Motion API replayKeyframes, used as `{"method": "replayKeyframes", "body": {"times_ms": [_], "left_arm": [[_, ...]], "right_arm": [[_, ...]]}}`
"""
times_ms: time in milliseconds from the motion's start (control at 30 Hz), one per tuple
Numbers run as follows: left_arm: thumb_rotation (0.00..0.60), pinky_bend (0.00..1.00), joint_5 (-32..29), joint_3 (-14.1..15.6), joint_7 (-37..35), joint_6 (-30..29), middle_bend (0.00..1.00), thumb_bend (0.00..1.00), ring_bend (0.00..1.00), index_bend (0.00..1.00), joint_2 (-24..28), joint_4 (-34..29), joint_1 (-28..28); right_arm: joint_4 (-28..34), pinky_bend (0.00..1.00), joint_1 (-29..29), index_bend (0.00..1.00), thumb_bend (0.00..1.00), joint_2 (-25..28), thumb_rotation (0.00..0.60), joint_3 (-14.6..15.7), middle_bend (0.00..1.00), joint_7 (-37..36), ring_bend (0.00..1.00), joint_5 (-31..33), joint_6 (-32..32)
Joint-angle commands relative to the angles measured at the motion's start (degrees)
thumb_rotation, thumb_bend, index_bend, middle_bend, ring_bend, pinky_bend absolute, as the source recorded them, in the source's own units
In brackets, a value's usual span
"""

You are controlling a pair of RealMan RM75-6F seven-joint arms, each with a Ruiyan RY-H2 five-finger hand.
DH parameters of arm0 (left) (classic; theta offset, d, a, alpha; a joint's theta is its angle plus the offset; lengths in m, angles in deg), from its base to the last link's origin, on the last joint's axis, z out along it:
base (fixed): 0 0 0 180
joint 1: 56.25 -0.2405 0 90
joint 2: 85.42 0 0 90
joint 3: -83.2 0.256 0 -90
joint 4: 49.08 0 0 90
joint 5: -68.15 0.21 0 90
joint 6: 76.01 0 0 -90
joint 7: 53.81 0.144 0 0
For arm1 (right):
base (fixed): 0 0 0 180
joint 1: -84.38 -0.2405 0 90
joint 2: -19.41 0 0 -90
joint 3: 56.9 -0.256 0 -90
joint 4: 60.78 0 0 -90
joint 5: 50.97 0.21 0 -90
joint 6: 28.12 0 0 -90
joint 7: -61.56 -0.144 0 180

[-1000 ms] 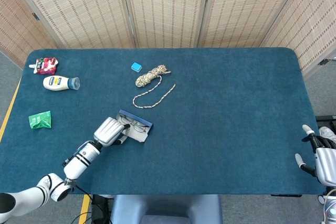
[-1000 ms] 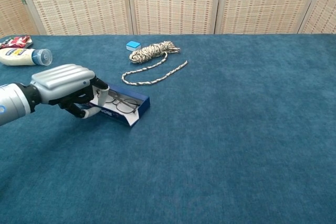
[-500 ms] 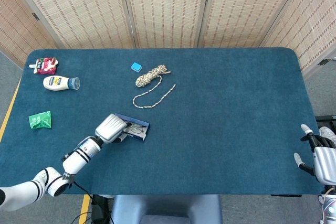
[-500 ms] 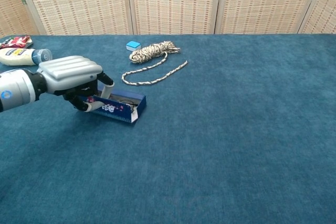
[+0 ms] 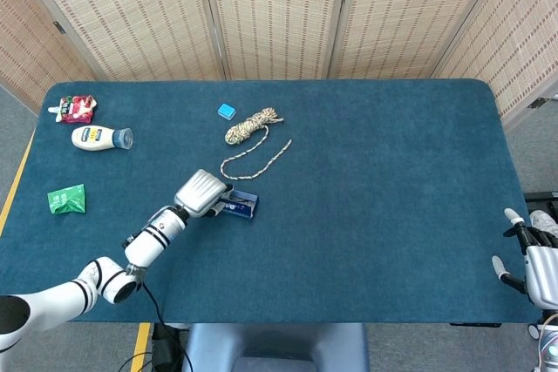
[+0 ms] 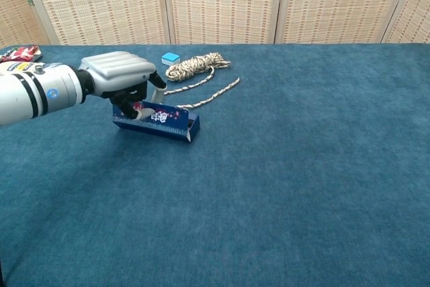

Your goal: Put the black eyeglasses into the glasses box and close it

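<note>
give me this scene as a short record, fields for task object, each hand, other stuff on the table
task object: glasses box, dark blue, on the table near the rope; glasses not visible
left hand: over the box's left end, fingers on it
right hand: off the table's right edge, fingers apart, holding nothing
other items: rope, blue block, white bottle, red packet, green packet

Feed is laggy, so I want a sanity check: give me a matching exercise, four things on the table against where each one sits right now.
Things:
1. glasses box
2. rope
3. green packet
4. right hand

Places:
A. off the table's right edge
B. near the table's left edge
C. under the left hand
D. beside the small blue block

Pairs: 1-C, 2-D, 3-B, 4-A
</note>
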Motion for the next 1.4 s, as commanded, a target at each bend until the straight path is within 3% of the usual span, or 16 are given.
{"method": "replayKeyframes", "body": {"times_ms": [33, 367, 433, 600, 700, 933, 1200, 1400], "left_arm": [[0.6, 0.98, -0.97, -0.73, 0.24, 0.85, 1.0, 0.55, 1.0, 0.6, -1.01, 1.64, 0.93], [0.6, 0.98, -3.91, -2.06, 2.91, 5.05, 1.0, 0.55, 1.0, 0.55, -5.42, 9.11, 4.51], [0.6, 0.98, -4.74, -2.18, 3.84, 6.15, 1.0, 0.55, 1.0, 0.49, -6.04, 10.33, 5.0], [0.6, 0.97, -8.26, -3.03, 8.03, 8.13, 1.0, 0.54, 1.0, 0.23, -7.15, 11.78, 5.54], [0.6, 0.97, -9.69, -3.54, 9.9, 7.5, 1.0, 0.54, 1.0, 0.16, -7.1, 11.15, 5.34], [0.6, 0.96, -11.71, -3.54, 11.95, 6.65, 1.0, 0.54, 0.98, 0.15, -2.38, 3.56, 3.91], [0.6, 0.96, -14.64, -0.96, 15.95, 7.68, 1.0, 0.5, 0.97, 0.16, 4.35, -8.12, 1.99], [0.6, 0.96, -17.1, -0.3, 17.49, 8.33, 1.0, 0.47, 0.97, 0.16, 3.43, -7.64, 2.39]], "right_arm": [[0.12, 0.24, -0.07, 0.1, 0.33, 0.02, 0.6, -0.03, 0.37, 0.1, 0.3, 0.0, -0.07], [0.31, 0.24, -0.32, 0.1, 0.33, 0.08, 0.6, -0.07, 0.37, 0.32, 0.3, -0.01, -0.35], [0.26, 0.24, -0.28, 0.1, 0.33, 0.05, 0.6, -0.05, 0.37, 0.24, 0.3, 0.04, -0.34], [0.12, 0.24, -0.12, 0.1, 0.33, 0.08, 0.6, 0.01, 0.37, -0.02, 0.3, 0.09, -0.22], [0.05, 0.24, -0.08, 0.1, 0.33, 0.13, 0.6, 0.02, 0.37, -0.09, 0.3, 0.11, -0.2], [0.19, 0.24, -0.2, 0.1, 0.33, 0.18, 0.6, -0.05, 0.37, -0.09, 0.3, -0.2, -0.04], [0.22, 0.24, -0.35, 0.1, 0.33, 0.01, 0.6, 0.05, 0.37, -0.14, 0.3, -0.57, -0.07], [0.41, 0.24, -0.19, 0.1, 0.33, 0.11, 0.6, 0.09, 0.37, -0.15, 0.3, -0.77, 0.36]]}}
